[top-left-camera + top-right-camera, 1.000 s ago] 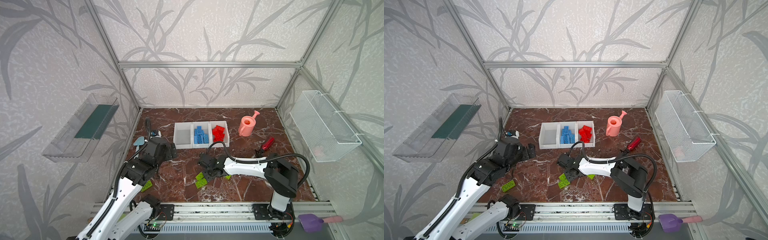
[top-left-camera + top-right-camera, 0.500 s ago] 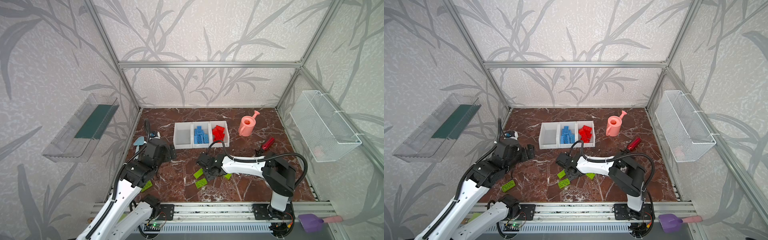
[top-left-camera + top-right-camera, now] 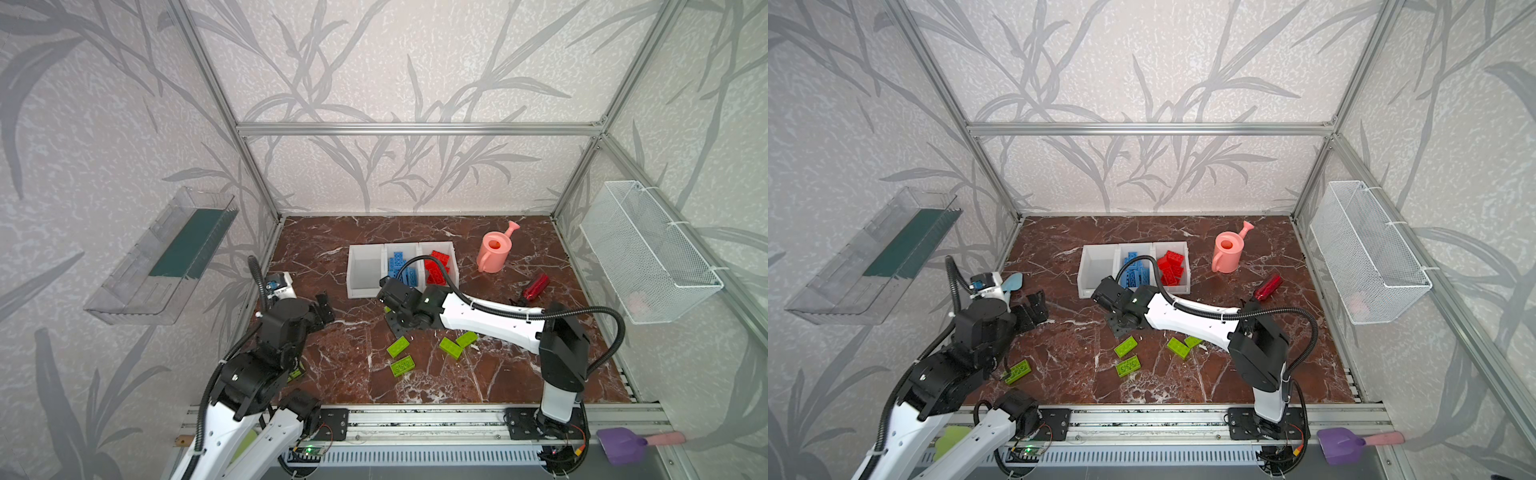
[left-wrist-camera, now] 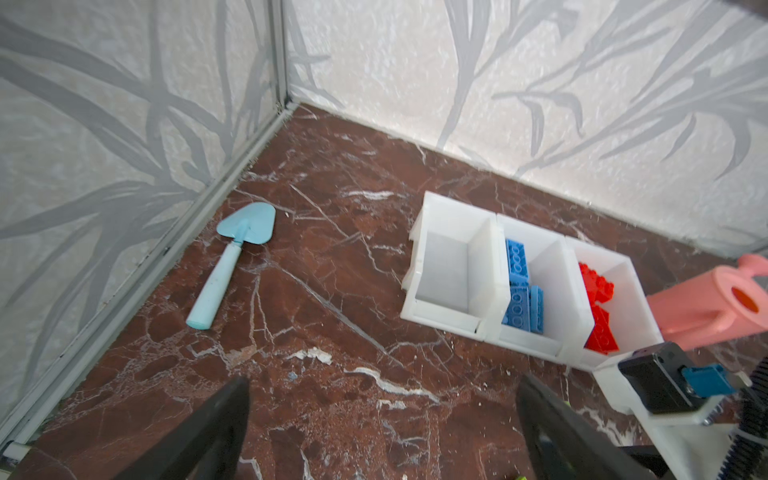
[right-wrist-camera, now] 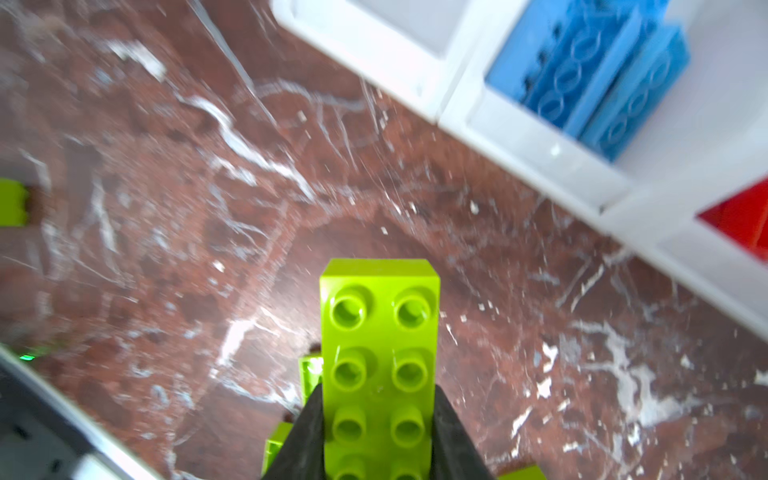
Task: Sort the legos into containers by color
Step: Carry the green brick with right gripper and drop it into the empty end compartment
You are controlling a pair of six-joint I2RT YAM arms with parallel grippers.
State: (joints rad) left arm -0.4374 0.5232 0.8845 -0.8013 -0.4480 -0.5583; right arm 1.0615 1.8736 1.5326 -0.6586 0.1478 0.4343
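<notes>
Right tool [image 5: 378, 399] has come away from the loose pile toward the three joined white plastic bins [image 3: 351, 270], clamped on one lime green studded plastic brick [image 5: 380, 332], apparently clear of the counter [image 3: 498, 374]. Left tool [image 4: 382, 380] gapes, idle. Empty end bin [image 4: 444, 266] is the likely target. Several green bricks [image 3: 398, 347] still lie loose.

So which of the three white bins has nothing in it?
The left-end bin in both top views: bare white inside, while the middle bin holds blue legos and the right-end bin red legos.
</notes>
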